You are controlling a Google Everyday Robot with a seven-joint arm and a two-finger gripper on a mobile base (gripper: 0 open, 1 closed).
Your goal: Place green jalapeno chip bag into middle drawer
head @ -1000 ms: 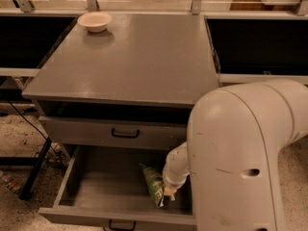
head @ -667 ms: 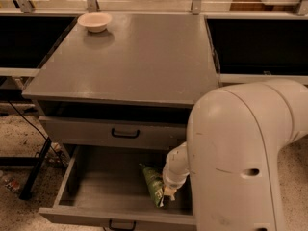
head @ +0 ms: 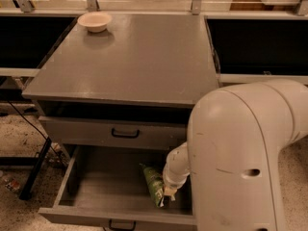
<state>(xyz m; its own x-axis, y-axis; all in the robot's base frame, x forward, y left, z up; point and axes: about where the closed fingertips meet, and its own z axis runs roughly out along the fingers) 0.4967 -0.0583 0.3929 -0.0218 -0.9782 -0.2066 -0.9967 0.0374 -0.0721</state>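
A grey cabinet (head: 144, 57) seen from above and in front, with a beige bowl (head: 95, 21) at the 11 o'clock corner of its top. Below the top, one drawer front (head: 115, 133) is shut. Under it, at 6 o'clock in the scene, the middle drawer (head: 91, 191) stands pulled out, its plain box interior showing.

The robot's large white arm (head: 236, 162) fills the 4 o'clock part of the view and reaches down into the drawer. The gripper (head: 169, 192) is low inside the drawer, in its right half, right against the bag (head: 154, 186). Whether it grips the bag or has let go, I cannot tell.

The green bag is inside the drawer, right of centre, toward the front wall. Its long axis runs from about 11 o'clock to 5 o'clock, with the 5 o'clock end beside the gripper and the other end pointing back toward the drawer's rear left.

Judged from this, the task is nearly done: the bag is within the drawer walls. What seems left is to release it, if it is still held, and lift the arm clear.
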